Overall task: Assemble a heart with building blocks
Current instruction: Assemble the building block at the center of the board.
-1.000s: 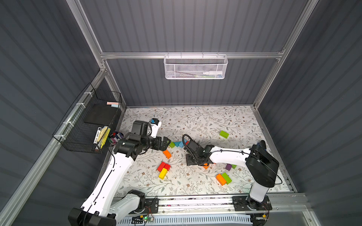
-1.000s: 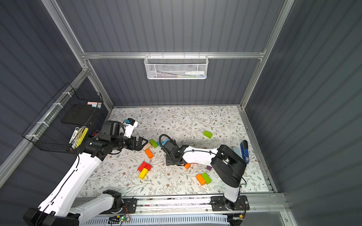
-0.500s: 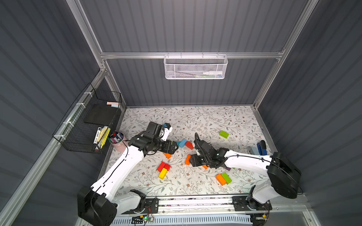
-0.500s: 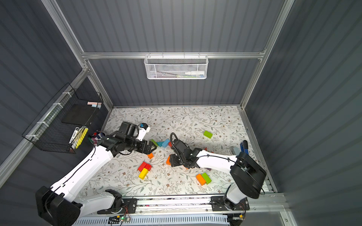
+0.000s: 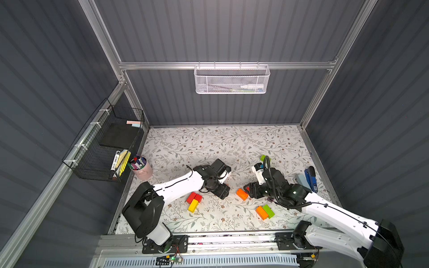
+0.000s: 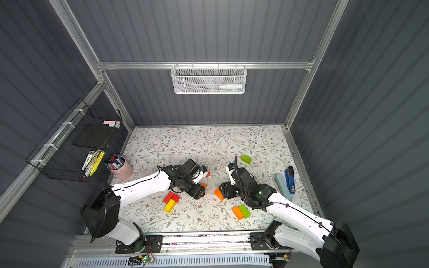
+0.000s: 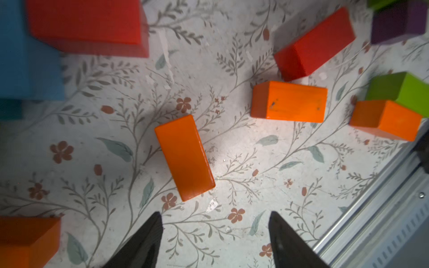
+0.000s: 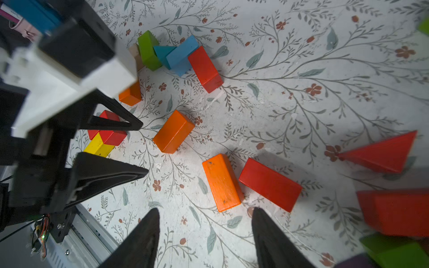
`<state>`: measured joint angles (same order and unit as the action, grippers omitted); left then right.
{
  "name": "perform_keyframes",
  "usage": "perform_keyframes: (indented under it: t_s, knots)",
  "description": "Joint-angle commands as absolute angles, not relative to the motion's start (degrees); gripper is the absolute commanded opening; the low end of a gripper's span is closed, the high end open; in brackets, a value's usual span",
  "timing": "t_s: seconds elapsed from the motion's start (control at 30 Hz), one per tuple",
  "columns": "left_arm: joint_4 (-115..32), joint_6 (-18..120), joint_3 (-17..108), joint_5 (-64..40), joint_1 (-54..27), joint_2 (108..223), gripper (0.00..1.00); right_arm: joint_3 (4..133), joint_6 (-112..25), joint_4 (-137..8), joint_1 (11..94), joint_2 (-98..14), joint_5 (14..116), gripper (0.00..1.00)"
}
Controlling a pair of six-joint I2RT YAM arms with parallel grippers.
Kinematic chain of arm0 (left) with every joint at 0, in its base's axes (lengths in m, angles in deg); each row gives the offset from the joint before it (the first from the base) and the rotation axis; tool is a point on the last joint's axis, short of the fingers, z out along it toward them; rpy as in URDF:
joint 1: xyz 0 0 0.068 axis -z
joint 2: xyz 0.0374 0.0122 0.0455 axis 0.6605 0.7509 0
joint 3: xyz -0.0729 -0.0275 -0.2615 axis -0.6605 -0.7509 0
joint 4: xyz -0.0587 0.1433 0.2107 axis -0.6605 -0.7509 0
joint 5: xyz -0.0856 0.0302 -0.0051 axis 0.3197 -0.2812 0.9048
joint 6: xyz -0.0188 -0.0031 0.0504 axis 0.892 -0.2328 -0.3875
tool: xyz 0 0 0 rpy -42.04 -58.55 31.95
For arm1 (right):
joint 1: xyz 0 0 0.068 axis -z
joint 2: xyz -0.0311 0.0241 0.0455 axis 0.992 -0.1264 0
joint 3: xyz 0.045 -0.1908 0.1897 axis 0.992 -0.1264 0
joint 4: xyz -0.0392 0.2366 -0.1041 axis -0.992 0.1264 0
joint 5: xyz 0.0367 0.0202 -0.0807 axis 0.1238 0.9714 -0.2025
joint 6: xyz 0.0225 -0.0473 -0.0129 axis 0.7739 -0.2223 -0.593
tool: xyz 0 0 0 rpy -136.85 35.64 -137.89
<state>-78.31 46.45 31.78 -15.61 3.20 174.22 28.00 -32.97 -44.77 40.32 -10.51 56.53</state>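
Left gripper [image 7: 216, 214]: black jaws spread and empty, low over the floral-print tabletop [image 7: 255, 185]; an orange wooden brick [image 7: 184, 157] lies just ahead of the tips.
Right gripper [image 8: 205, 210]: jaws parted, pinching nothing; a second orange brick [image 8: 221, 182] lies just ahead, touching a red wooden brick [image 8: 270, 184].
Mid-table: the two grippers face each other, near together.
Near edge: two red blocks [image 5: 194, 197] and a yellow brick [image 5: 193, 206] sit touching; an orange-and-green pair [image 5: 264, 211] lies side by side.
Far side: a lone green brick [image 6: 246, 159].
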Motion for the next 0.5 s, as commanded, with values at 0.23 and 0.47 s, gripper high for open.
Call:
perform_keyframes:
  t_s: [0.23, 0.47]
  knots:
    - [-75.2, 46.8, 33.4, -25.0, 3.7, 179.8, 0.67, 24.4, -37.2, -44.7, 41.4, -2.9, 64.5, 0.77]
    - [-73.8, 45.5, 34.1, -24.7, 3.6, 181.6, 0.55, 23.8, -38.2, -42.9, 41.4, -0.8, 62.5, 0.89]
